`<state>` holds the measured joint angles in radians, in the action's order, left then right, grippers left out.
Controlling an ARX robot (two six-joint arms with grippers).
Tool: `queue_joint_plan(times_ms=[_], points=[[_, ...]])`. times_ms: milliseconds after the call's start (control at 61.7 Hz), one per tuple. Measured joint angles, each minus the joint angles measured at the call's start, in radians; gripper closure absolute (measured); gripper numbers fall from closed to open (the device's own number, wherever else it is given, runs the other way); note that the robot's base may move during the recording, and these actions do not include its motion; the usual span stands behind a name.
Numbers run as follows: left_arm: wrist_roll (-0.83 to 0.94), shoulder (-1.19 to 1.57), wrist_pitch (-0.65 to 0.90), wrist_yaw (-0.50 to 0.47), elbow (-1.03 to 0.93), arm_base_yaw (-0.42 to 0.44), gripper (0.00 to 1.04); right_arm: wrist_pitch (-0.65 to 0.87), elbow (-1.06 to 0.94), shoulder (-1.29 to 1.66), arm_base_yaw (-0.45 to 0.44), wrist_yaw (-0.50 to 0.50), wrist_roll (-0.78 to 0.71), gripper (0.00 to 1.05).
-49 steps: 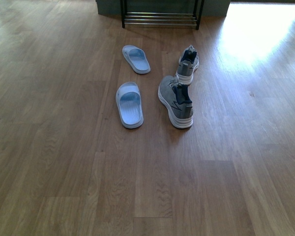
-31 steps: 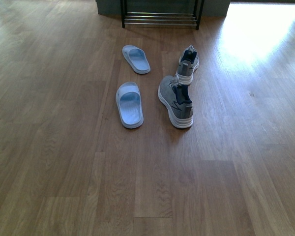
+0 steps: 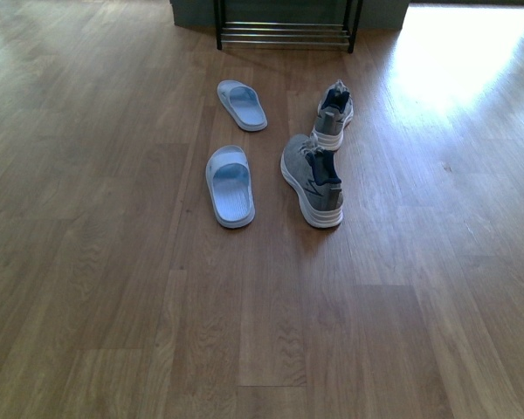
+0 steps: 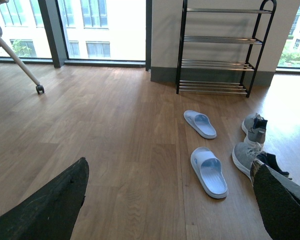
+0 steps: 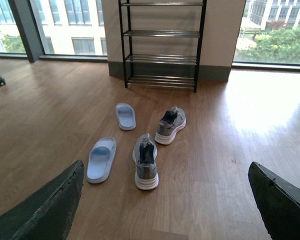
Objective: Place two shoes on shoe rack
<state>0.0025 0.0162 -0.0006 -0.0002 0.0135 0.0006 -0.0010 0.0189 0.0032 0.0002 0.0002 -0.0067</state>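
While sneakers (image 3: pixel 313 179) sit short of rack (image 3: pixel 285 33) | left gripper (image 4: pixel 168 167), right gripper (image 5: pixel 165 167) spread, empty | risk: slippers (image 3: pixel 230 188) on their left grabbed instead; nearer one stands flat on its sole

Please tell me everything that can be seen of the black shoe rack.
The shoe rack has a thin black frame, seemingly metal, with a rounded top corner, and four shelves of thin shiny horizontal bars. It stands upright on the wooden floor, its back close to a light wall. Nothing lies on its shelves; only the floor is seen touching it.
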Motion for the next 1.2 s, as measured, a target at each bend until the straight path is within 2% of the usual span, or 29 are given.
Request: queue_joint_plan(times_ms=[1199], points=[[0.000, 0.000, 0.000, 0.000, 0.000, 0.000, 0.09, 0.000, 0.000, 0.000, 0.000, 0.000, 0.000, 0.09]])
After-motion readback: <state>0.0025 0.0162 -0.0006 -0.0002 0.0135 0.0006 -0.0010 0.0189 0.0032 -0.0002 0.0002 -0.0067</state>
